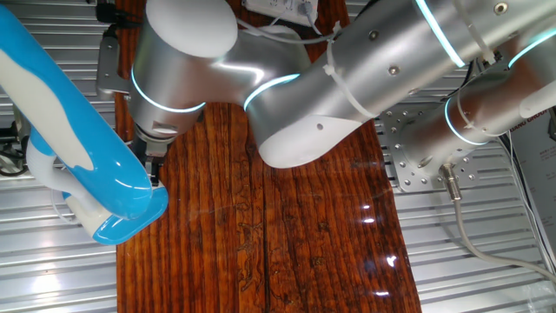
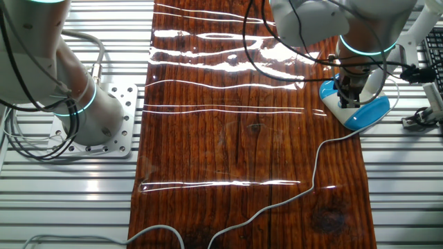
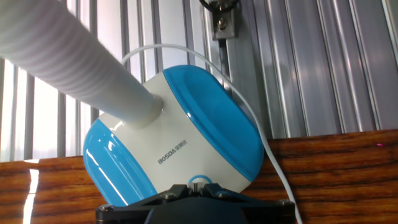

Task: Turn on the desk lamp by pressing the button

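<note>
The desk lamp (image 1: 78, 130) has a long sky-blue and white body leaning over the left edge of the wooden board. Its rounded blue and white base (image 2: 363, 114) sits at the board's far right edge in the other fixed view. In the hand view the base (image 3: 186, 124) fills the middle, with a small blue-ringed button (image 3: 198, 178) at its near end. My gripper (image 3: 198, 184) is shut, fingertips together right at the button. It points down over the base (image 2: 348, 97) and is partly hidden behind the lamp body (image 1: 156, 165). The thin white cord (image 2: 315, 166) trails across the board.
The dark wooden board (image 2: 242, 138) lies on a slatted metal table (image 1: 486, 278). My arm's base stands on a drilled plate (image 2: 111, 131) beside the board. A metal bracket (image 3: 224, 18) sits behind the lamp base. Black equipment (image 2: 432, 76) stands beyond the lamp.
</note>
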### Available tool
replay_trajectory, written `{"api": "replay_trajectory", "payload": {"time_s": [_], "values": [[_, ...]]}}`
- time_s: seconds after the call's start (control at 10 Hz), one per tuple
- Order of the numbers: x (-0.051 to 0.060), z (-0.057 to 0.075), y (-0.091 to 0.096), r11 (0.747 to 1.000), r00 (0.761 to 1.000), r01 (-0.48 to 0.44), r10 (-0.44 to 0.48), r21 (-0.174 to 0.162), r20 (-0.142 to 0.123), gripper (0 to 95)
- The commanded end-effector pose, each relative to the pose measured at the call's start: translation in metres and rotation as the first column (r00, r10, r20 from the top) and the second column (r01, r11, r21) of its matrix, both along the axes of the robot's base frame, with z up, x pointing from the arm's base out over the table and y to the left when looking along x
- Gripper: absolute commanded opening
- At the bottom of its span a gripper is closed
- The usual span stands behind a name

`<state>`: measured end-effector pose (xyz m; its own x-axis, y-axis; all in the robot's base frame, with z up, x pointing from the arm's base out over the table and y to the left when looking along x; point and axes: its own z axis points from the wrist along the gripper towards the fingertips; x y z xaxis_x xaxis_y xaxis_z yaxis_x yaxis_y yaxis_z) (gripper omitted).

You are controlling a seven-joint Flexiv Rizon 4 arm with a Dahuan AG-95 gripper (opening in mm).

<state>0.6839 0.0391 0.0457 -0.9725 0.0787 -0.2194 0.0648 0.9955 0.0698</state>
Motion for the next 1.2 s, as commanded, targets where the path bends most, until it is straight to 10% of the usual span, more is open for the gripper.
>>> {"api": "replay_trajectory", "payload": {"time_s": [0.1, 0.9, 1.2], "values": [[0.0, 0.0, 0.0, 1.0, 1.0, 0.0, 0.0, 0.001, 0.002, 0.0], [0.002, -0.012, -0.005, 1.0, 0.999, -0.009, 0.009, -0.006, 0.032, 0.0], [0.003, -0.015, -0.004, 0.998, 0.999, -0.015, 0.018, -0.06, 0.045, 0.0]]}}
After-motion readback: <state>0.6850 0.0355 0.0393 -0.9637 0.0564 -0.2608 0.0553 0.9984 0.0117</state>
